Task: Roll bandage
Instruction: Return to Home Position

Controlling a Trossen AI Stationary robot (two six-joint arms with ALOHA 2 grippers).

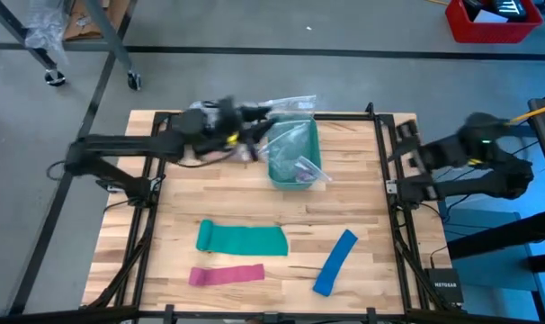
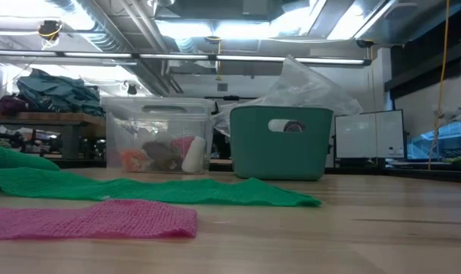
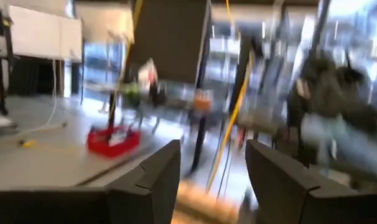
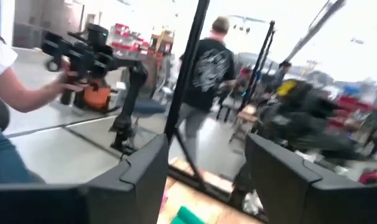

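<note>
Left gripper (image 3: 212, 154) hangs over the table's far edge, fingers apart, just beside the green bin (image 2: 276, 156). The purple bandage (image 1: 304, 167) lies inside that bin. Right gripper (image 4: 207, 149) is raised over the table's right edge, fingers apart.

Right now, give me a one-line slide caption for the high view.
Zip bag with purple bandage in green bin; left gripper beside it, right gripper moving at the table's right edge.

Workbench under flat, even light; shadows on the wooden table (image 1: 362, 216) are faint.
Ceiling lights (image 2: 192, 29) glare in the low view, where the near pink strip (image 2: 93, 219) lies out of focus. The left gripper (image 1: 254, 113) is motion-blurred from above, both wrist views streak, and the right wrist view's far side burns white.
</note>
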